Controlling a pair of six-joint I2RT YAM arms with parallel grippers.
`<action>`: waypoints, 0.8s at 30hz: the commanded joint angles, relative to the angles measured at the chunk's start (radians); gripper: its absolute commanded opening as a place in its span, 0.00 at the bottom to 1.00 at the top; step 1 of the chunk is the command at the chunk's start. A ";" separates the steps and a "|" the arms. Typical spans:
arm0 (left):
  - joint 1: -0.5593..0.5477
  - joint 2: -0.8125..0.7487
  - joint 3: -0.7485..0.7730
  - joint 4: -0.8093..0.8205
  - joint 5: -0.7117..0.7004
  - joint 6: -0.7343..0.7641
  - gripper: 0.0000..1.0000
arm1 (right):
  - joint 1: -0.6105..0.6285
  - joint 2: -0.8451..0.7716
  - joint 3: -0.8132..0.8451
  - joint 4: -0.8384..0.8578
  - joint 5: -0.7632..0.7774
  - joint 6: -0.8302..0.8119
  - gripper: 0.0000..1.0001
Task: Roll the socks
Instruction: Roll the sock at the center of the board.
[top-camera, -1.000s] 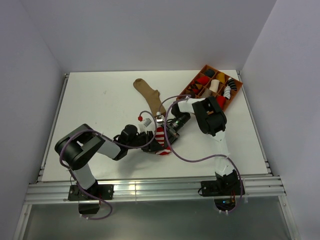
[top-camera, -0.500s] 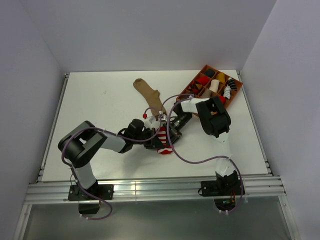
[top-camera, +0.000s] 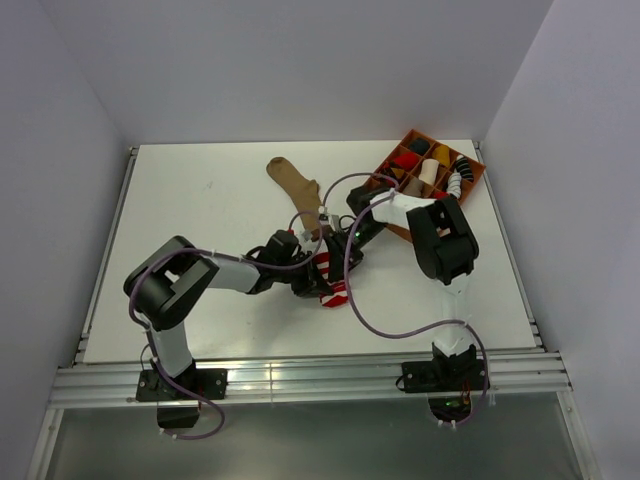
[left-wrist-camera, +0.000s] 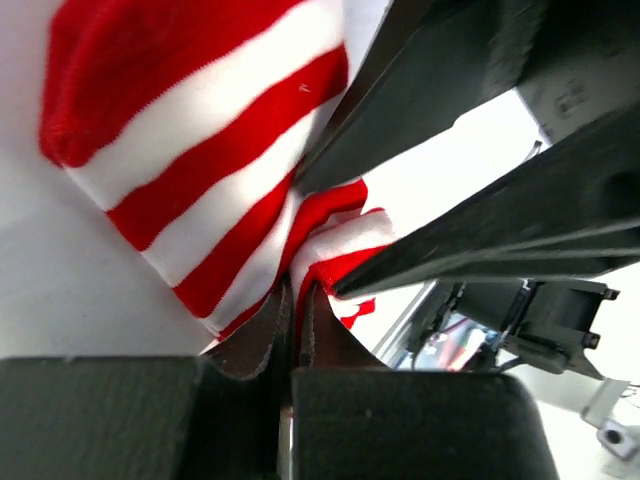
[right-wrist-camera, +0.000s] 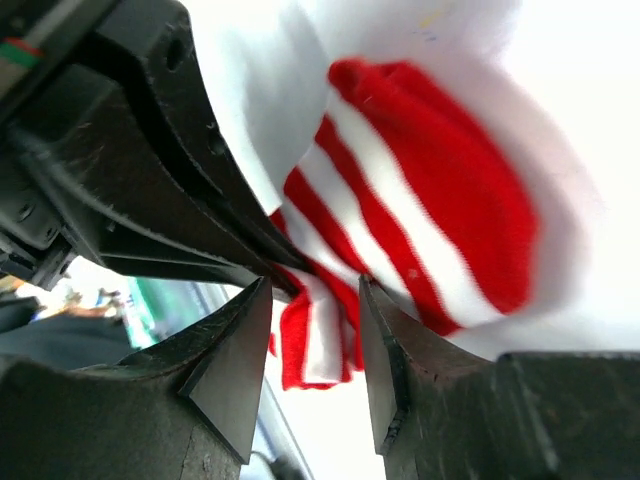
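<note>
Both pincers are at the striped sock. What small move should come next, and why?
Probably draw the right pincer back to regrip: its jaws stand apart around the striped sock, gripping nothing, while the left pincer is shut on a fold.

The red-and-white striped sock (top-camera: 330, 284) lies bunched at the centre of the frame; the tan-brown sock (top-camera: 298, 188) lies flat above it.

The left arm (top-camera: 170, 290) and the right arm (top-camera: 445, 245) are each built of white tubular links joined by bulky black joint housings, rising from a black base (top-camera: 182, 384). A thin purple cable (top-camera: 410, 330) loops loosely along each of the 2 arms. The jaws are matte black wedges with bevelled edges.
</note>
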 joint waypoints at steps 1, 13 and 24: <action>-0.002 0.059 -0.020 -0.182 -0.002 -0.013 0.00 | -0.039 -0.094 -0.039 0.118 0.046 0.004 0.47; 0.095 0.119 -0.018 -0.296 0.140 0.010 0.00 | -0.051 -0.489 -0.312 0.327 0.239 -0.158 0.47; 0.110 0.140 0.021 -0.420 0.123 -0.048 0.00 | 0.253 -0.910 -0.725 0.695 0.486 -0.342 0.62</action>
